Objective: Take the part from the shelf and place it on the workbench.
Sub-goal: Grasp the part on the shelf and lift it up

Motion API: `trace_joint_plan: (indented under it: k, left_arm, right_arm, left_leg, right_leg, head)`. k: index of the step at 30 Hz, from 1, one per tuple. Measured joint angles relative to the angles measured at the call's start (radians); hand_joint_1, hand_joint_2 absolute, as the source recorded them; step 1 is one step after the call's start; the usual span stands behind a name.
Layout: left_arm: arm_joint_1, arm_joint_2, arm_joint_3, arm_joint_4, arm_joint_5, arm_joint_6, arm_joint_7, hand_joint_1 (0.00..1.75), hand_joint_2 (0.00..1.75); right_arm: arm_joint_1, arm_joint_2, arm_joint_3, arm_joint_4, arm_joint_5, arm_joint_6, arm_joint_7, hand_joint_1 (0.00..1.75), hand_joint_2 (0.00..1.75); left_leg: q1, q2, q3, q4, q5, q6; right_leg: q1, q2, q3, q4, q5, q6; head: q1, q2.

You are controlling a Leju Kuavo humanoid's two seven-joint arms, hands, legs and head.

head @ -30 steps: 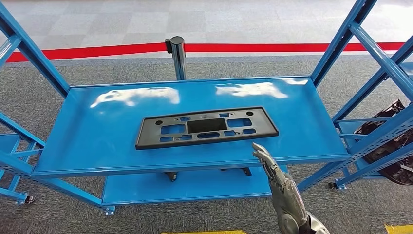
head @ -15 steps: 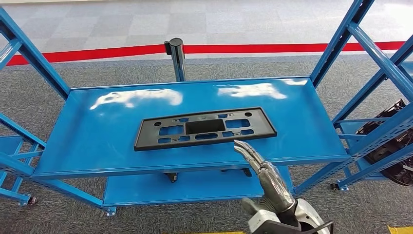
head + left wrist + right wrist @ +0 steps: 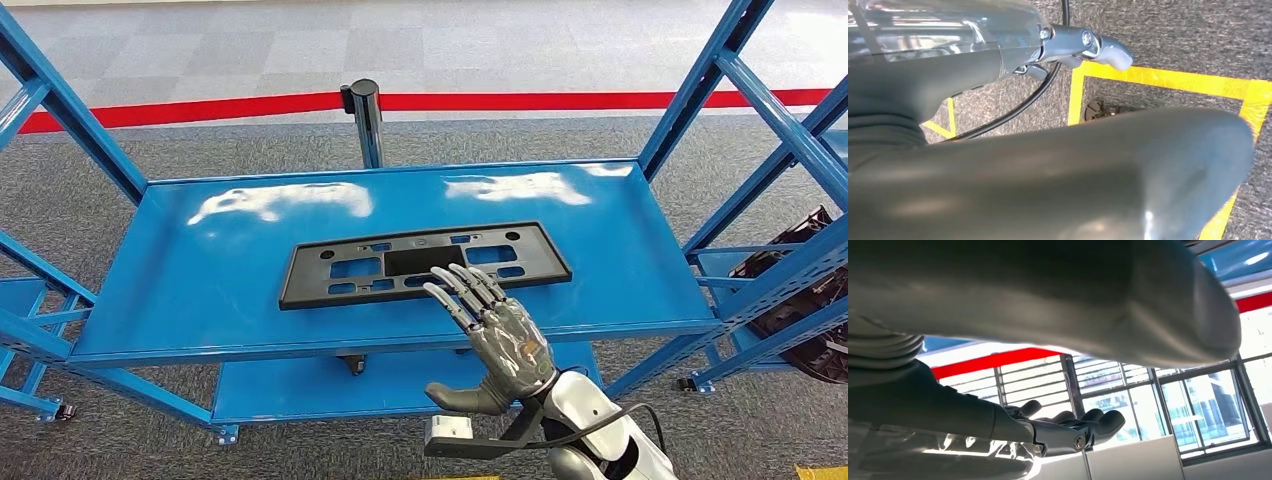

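On blue shelf (image 3: 200, 290): flat black rectangular part (image 3: 424, 262), cutouts throughout; right hand (image 3: 500, 340) fingers (image 3: 465, 290) spread, empty.

Shelf (image 3: 200, 290): glossy blue with white glare patches. Part (image 3: 330, 270): matt black, cut-outs showing blue. Right robot hand (image 3: 495, 340): grey, silver arm. Carpet (image 3: 250, 145): speckled grey. Barrier tape (image 3: 200, 106): red. Post (image 3: 366, 115): dark top, steel-blue shaft. Floor marking (image 3: 1158, 80): yellow lines.
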State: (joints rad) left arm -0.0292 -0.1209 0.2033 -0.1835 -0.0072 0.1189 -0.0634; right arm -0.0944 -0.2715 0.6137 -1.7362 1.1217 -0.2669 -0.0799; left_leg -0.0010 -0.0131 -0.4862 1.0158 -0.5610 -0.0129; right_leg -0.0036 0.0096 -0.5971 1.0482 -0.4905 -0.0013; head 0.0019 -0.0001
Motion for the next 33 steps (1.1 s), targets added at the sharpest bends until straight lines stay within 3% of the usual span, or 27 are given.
trace_joint_plan:
  k: [13,25,29,33]
  left_arm:
    - [-0.001,-0.001,-0.016,0.0,-0.03,-0.004,0.011,0.0,0.0]
    - [-0.002,-0.001,-0.027,0.0,-0.064,0.001,0.009,0.0,0.0]
    - [-0.002,-0.001,-0.032,0.0,-0.073,0.002,0.009,0.0,0.0]
    - [-0.002,-0.001,-0.035,0.0,-0.083,0.002,0.009,0.0,0.0]
  right_arm:
    - [-0.192,0.077,0.156,0.216,0.152,-0.004,0.086,0.0,0.0]
    - [-0.304,0.138,0.192,0.414,0.25,-0.007,0.171,0.0,0.0]
    - [-0.324,0.144,0.186,0.469,0.263,-0.006,0.187,0.0,1.75]
    - [-0.352,0.153,0.167,0.536,0.266,-0.005,0.194,0.0,1.75]
  left_leg:
    - [0.0,0.0,0.001,0.0,0.0,0.0]
    - [0.0,0.0,0.001,0.0,0.0,0.0]
    - [0.0,0.0,0.001,0.0,0.0,0.0]
    - [0.0,0.0,0.001,0.0,0.0,0.0]
  right_leg:
    - [0.0,0.0,0.0,0.0,0.0,0.0]
    - [0.0,0.0,0.0,0.0,0.0,0.0]
    - [0.0,0.0,0.0,0.0,0.0,0.0]
    - [0.0,0.0,0.0,0.0,0.0,0.0]
  head:
    - [0.0,0.0]
    - [0.0,0.0]
    - [0.0,0.0]
    - [0.0,0.0]
